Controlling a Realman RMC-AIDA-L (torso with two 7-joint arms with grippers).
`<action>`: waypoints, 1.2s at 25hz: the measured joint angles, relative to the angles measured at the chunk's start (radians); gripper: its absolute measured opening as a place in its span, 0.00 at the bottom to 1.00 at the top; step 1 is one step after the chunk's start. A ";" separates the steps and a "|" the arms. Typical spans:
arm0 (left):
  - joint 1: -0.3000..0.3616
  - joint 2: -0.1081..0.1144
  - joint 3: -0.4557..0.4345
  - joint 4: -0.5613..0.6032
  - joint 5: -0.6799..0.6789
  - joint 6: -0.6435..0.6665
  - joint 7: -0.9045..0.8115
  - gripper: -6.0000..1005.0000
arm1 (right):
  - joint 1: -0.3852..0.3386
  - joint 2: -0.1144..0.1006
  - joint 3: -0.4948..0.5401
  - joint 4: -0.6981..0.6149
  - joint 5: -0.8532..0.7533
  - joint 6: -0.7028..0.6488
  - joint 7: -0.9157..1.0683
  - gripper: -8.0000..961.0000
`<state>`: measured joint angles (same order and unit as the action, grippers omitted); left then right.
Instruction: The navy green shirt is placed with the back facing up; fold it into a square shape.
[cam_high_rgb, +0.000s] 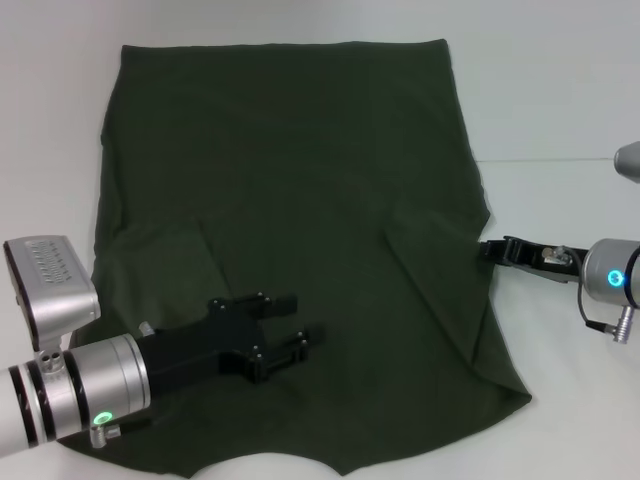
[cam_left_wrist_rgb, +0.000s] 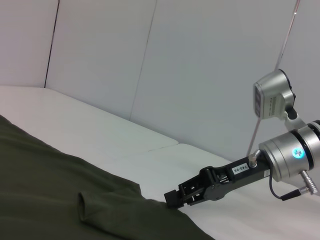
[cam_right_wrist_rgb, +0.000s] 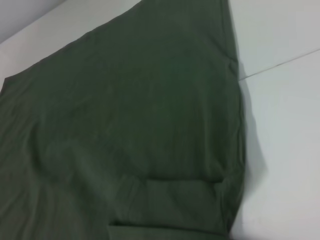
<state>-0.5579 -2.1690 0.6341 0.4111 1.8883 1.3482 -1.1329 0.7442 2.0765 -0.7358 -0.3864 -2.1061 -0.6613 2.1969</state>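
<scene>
Head view: the shirt (cam_high_rgb: 300, 230) lies flat, plain side up, on the white table (cam_high_rgb: 560, 90). Its long axis runs from 12 to 6 o'clock, with the straight hem at 12 and both sleeves already turned inward onto the body. The left gripper (cam_high_rgb: 300, 330) sits over the cloth at about 7 o'clock, its fingers parted and holding nothing, pointing towards 3. The right gripper (cam_high_rgb: 492, 250) is at 3 o'clock, its tip touching the shirt's right edge just beside the folded sleeve; whether its fingers have closed on the cloth I cannot tell.

Left wrist view: the right gripper (cam_left_wrist_rgb: 175, 199) is seen low to the table with its tip right at the shirt (cam_left_wrist_rgb: 55, 195) edge. A small raised fold stands in the cloth just inside it. The grip itself is hidden.

Right wrist view: only the shirt (cam_right_wrist_rgb: 125, 115) and bare table (cam_right_wrist_rgb: 285, 150) show; the folded sleeve lies nearest, the hem farthest, and no fingers are visible.

The next fold probably turns on that right edge: the cloth lies towards 9 o'clock from the right gripper, which is nearer to it, while the left gripper is already above the body.
</scene>
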 joint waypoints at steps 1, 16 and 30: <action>0.000 0.000 0.000 0.000 0.000 0.000 0.000 0.56 | 0.003 0.001 0.000 0.005 0.000 0.006 -0.001 0.33; 0.001 0.000 -0.001 0.000 0.000 0.000 0.000 0.56 | 0.015 0.008 0.005 0.022 0.000 0.020 0.000 0.31; 0.003 0.000 -0.001 0.000 -0.007 -0.002 -0.001 0.56 | 0.013 0.008 0.008 0.018 0.004 0.023 -0.018 0.10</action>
<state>-0.5552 -2.1690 0.6335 0.4111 1.8814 1.3467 -1.1336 0.7573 2.0846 -0.7278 -0.3681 -2.1018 -0.6383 2.1789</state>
